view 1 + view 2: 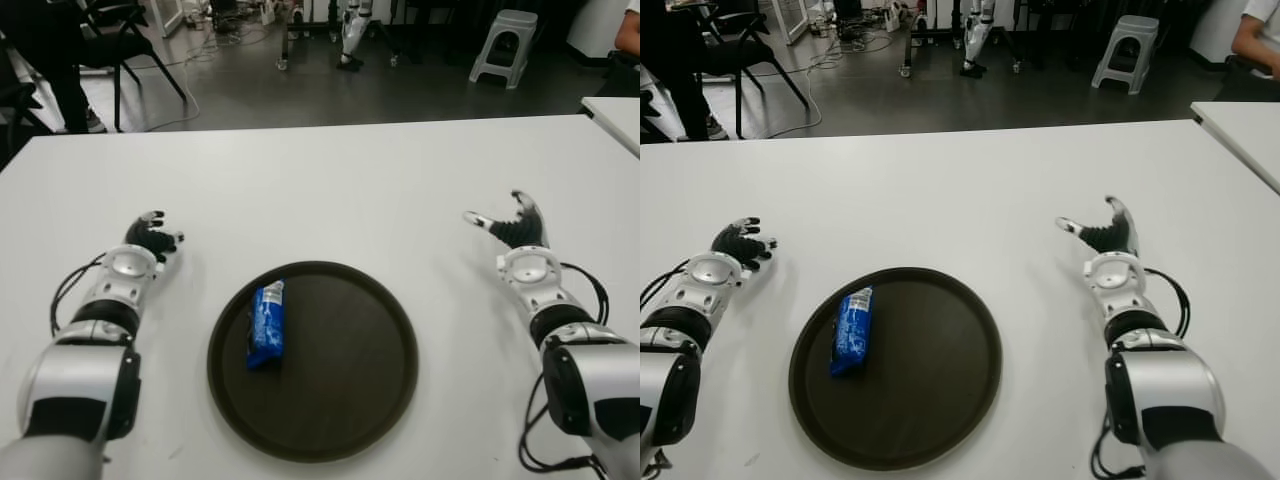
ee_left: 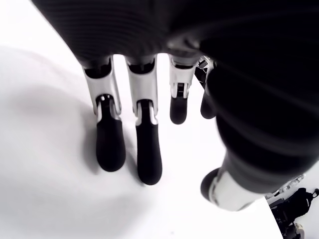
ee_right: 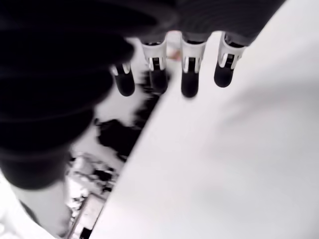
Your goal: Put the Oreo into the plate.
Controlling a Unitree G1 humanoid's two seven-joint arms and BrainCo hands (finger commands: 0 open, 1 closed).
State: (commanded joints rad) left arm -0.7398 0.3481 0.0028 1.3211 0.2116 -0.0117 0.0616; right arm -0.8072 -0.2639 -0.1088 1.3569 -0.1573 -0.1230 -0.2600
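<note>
Your left hand [image 1: 152,238] shows left of the round dark plate [image 1: 350,420], fingers loosely extended and holding nothing, and your right hand [image 1: 512,226] is well to the plate's right, fingers spread and likewise empty. The blue Oreo packet [image 1: 266,324] already lies inside the plate, near its left rim. The likely mishap is your left arm brushing that rim as it moves and shaking the packet out, so lift before you swing.
</note>
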